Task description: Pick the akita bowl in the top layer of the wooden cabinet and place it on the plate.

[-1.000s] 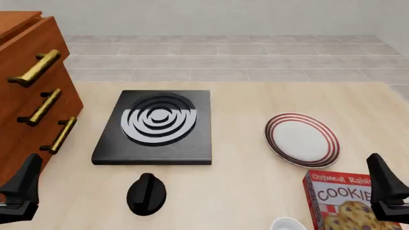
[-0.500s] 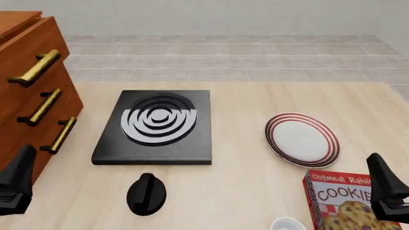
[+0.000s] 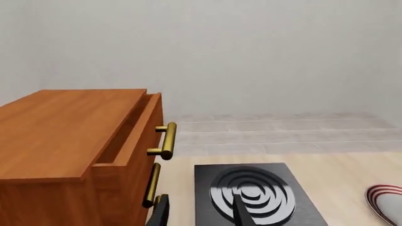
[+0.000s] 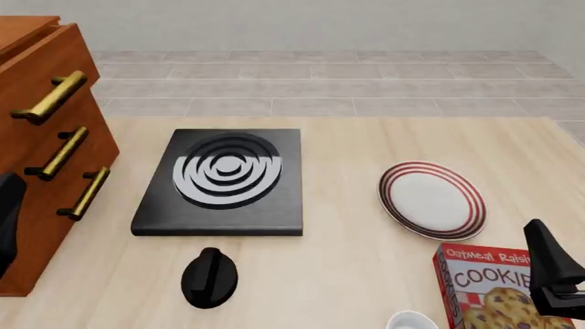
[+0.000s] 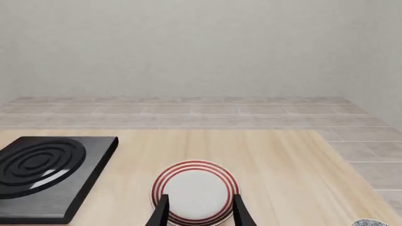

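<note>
Overall, the main change was found at the left gripper (image 4: 7, 219): half a second earlier it was seen low at the front view's 8 o'clock edge, in front of the cabinet's foot, and it was now recorded higher, a dark sliver against the lower drawer fronts of the wooden cabinet (image 4: 41, 137) at 9 o'clock. In the left wrist view its fingertips (image 3: 240, 212) were observed spread apart with nothing between them, directed toward the black stove (image 4: 224, 179) and the cabinet's brass handles.

The top layer (image 3: 129, 134) was noted slightly pulled out, a narrow gap showing behind its front panel; its inside could not be seen, so the akita bowl was not located in any view and its place could not be told.

The right gripper (image 4: 553, 274) was recorded unchanged at 4 o'clock, just beside the cookie box (image 4: 489, 288). In the right wrist view its fingers (image 5: 162, 212) were seen parted and empty, framing the plate (image 5: 196, 190).

The plate (image 4: 431, 199) was found lying flat on the table (image 4: 347, 274) at 3 o'clock, bare, well apart from the cabinet, with the stove between them. A black knob-like object (image 4: 209, 276) was noted at 6 o'clock, and a white rim (image 4: 412, 321) beside the cookie box.
</note>
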You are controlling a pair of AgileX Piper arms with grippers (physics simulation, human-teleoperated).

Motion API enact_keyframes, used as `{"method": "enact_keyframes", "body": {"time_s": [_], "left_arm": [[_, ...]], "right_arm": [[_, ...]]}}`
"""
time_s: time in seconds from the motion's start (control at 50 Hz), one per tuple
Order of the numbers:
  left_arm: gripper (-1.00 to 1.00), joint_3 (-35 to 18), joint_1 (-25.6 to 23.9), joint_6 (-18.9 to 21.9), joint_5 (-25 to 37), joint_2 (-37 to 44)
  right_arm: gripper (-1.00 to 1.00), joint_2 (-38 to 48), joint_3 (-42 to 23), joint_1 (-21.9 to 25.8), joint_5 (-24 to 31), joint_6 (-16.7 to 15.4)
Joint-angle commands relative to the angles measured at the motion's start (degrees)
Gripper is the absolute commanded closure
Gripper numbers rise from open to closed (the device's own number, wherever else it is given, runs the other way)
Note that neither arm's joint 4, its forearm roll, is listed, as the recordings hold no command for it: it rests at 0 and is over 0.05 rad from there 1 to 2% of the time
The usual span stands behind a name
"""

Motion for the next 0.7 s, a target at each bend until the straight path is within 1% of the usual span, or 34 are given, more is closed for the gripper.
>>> {"method": "enact_keyframes", "body": {"time_s": [0.02,0.08,0.16,0.3,0.6,0.64,0.68,0.7], "left_arm": [[-1.00,-4.1,-1.0,-1.0,2.1,1.5],[-1.00,-4.4,-1.1,-0.2,2.2,1.5],[-1.00,-5.8,-1.7,-0.3,2.8,2.3],[-1.00,-9.6,-2.6,0.3,3.1,4.7],[-1.00,-17.5,-4.4,0.8,5.3,6.9],[-1.00,-18.7,-4.9,-0.8,5.7,7.6],[-1.00,-20.1,-5.6,1.0,5.7,8.0],[-1.00,-20.6,-5.6,0.7,5.8,8.5]], "right_arm": [[-1.00,0.0,0.0,0.1,0.0,-0.1],[-1.00,0.0,0.0,0.0,0.0,-0.1],[-1.00,-0.1,0.0,-0.1,0.1,-0.1],[-1.00,-0.1,0.0,-0.1,0.2,-0.2],[-1.00,-0.1,0.0,-0.1,0.1,-0.2],[-1.00,-0.1,0.0,-0.1,0.2,-0.2],[-1.00,-0.1,0.0,-0.1,0.2,-0.2],[-1.00,-0.1,0.0,-0.1,0.2,-0.2]]}}
